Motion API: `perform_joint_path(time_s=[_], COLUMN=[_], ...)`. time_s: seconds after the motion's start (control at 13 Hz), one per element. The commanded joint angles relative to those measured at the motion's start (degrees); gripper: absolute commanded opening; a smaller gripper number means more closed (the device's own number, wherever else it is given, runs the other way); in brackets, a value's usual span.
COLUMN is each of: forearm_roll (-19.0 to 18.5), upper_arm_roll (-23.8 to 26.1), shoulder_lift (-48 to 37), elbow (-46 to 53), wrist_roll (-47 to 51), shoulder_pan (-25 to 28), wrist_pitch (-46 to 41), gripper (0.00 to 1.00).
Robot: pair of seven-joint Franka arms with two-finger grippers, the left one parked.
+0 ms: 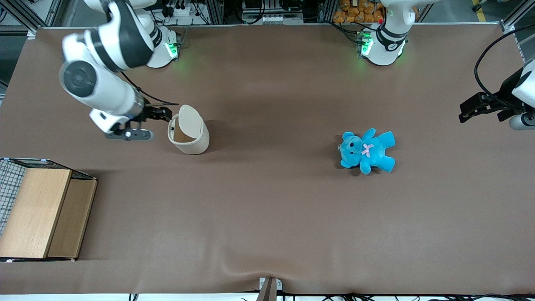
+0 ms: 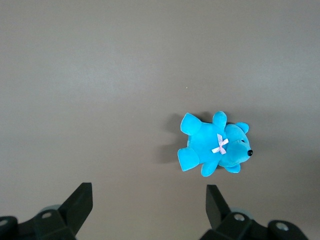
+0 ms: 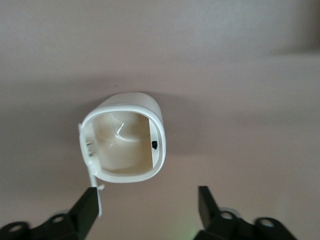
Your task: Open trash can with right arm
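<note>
Trash can [image 1: 190, 137] upright on bench [image 1: 267, 200], lid [image 1: 190, 121] raised, mouth up; tool [image 1: 164, 113] beside it, released.

1. A brown cloth [image 1: 267, 217] covers the table, with a shallow wrinkle near its edge closest to the front camera.
2. A bright blue teddy bear [image 1: 367, 150] [image 2: 215, 149] lies flat on its back on the cloth, toward the parked arm's end of the table. Its head points toward the working arm's end, and its arms and legs are spread.
3. A small pale pink bow [image 1: 368, 149] sits on the bear's chest.
4. A light wooden box [image 1: 42, 213] stands at the working arm's end of the table, nearer to the front camera than the bear.
5. A wire mesh panel [image 1: 8, 184] touches the box at the table's edge.
6. Orange items [image 1: 355, 10] are piled off the table, past its edge farthest from the front camera.
</note>
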Motion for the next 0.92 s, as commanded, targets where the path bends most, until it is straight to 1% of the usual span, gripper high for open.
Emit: perform_joint_path(time_s=[0.0,0.08,0.23,0.46,0.62,0.77,0.85], forearm_roll=[-0.74,-0.74,-0.74,-0.83,-1.70,-3.46,-3.55], upper_arm_roll=[-1.06,-2.64,-7.73,-13.97,-16.44,-16.81,-16.89], shoulder_lift=[0.00,-0.53,-1.76,-3.43,-4.05,-4.14,-4.14], elbow=[8.02,10.31,13.14,13.41,14.20,16.74,17.45], wrist_roll=[-1.16,-3.43,-10.53,-20.03,-22.78,-24.88,-24.98], shoulder_pan=[-1.98,-1.98,-1.81,-1.63,-1.45,-1.37,-1.37], wrist_pitch=[-6.34,-8.01,-9.43,-9.43,-9.35,-10.22,-10.92], gripper=[1.00,1.00,1.00,1.00,1.00,1.00,1.00])
